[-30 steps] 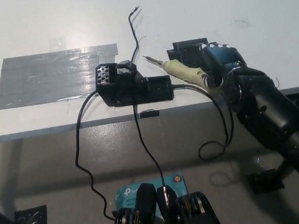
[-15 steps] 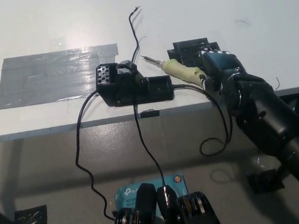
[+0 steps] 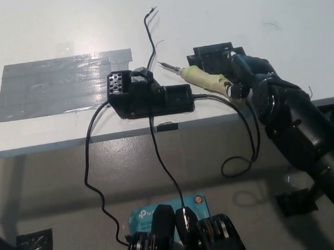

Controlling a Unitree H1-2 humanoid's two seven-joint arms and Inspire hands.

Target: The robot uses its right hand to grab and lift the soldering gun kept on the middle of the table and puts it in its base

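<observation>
Soldering gun (image 3: 201, 78) handle within right hand (image 3: 249, 74) fingers

Soldering gun (image 3: 201, 77) between base (image 3: 148, 95) and right hand (image 3: 249, 74).

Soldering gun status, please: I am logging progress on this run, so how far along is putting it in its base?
Done: the right hand has reached the soldering gun and is at the rear of its pale handle. In hand: the gun is being gripped, its tip pointing left, on the table. Left: carrying it to the black base just left of it and seating it; the base holds nothing yet. The left hand is out of view.
</observation>
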